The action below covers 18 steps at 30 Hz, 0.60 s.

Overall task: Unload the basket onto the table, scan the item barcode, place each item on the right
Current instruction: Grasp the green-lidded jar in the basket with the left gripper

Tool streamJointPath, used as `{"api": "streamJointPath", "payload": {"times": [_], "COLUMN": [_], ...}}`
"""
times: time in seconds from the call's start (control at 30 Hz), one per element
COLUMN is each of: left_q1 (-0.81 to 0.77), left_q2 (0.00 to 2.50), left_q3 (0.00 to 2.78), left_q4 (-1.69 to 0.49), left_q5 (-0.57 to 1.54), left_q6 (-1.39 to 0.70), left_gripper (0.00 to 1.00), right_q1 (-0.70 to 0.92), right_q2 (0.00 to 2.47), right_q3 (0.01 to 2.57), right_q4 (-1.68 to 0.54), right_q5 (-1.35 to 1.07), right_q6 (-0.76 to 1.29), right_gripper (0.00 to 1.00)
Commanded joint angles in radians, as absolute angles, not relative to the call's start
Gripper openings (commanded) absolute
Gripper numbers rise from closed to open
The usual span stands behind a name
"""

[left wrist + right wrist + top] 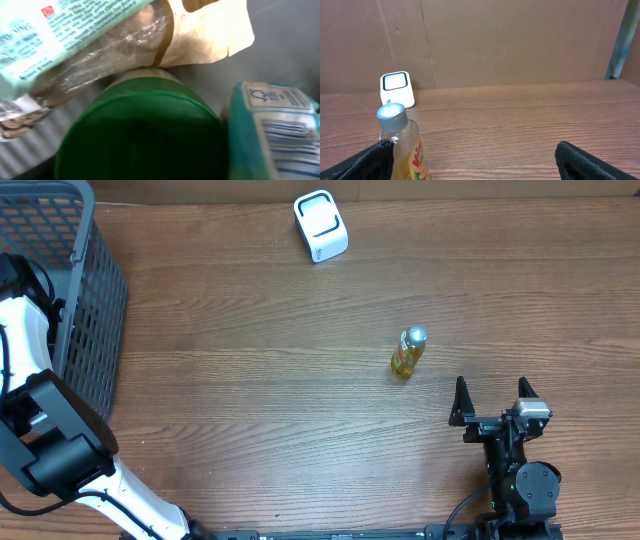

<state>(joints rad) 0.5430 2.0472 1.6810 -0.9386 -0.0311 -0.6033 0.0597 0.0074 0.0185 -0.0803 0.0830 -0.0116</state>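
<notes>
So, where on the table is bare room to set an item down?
Bare tabletop spreads between the basket and the bottle, and from the scanner down to the bottle. Crowded: inside the basket, packets press around a green lid.

Wooden table [250, 380]. On it: grey mesh basket [95, 330], left edge; white scanner [320, 226], far side; silver-capped bottle [408, 352], upright, right of centre, well apart from both.

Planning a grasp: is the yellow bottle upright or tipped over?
Upright: the right wrist view shows the bottle standing, silver cap on top.
</notes>
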Motion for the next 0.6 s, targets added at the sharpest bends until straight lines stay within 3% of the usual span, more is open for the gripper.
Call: {"api": "streamJointPath", "payload": {"times": [0.0, 0.07, 0.2, 0.57], "left_q1": [0.536, 0.537, 0.537, 0.537], "left_q2": [2.041, 2.041, 2.040, 2.016], "left_q3": [1.657, 1.665, 1.710, 2.211], "left_q4": [-0.939, -0.938, -0.953, -1.265], "left_q5": [-0.033, -0.033, -0.028, -0.027], "left_q6": [-0.598, -0.597, -0.509, -0.474], "left_gripper": [0.65, 0.50, 0.06, 0.07], "right_q1": [0.063, 0.063, 0.063, 0.063], "right_q2": [0.003, 0.003, 0.003, 0.003], "right_q3": [0.009, 0.009, 0.009, 0.009], "right_q4": [-0.076, -0.076, -0.076, -0.076], "right_q5": [0.088, 0.088, 0.088, 0.088], "right_q6": [-0.016, -0.017, -0.016, -0.016], "right_gripper": [1.00, 1.00, 1.00, 1.00]}}
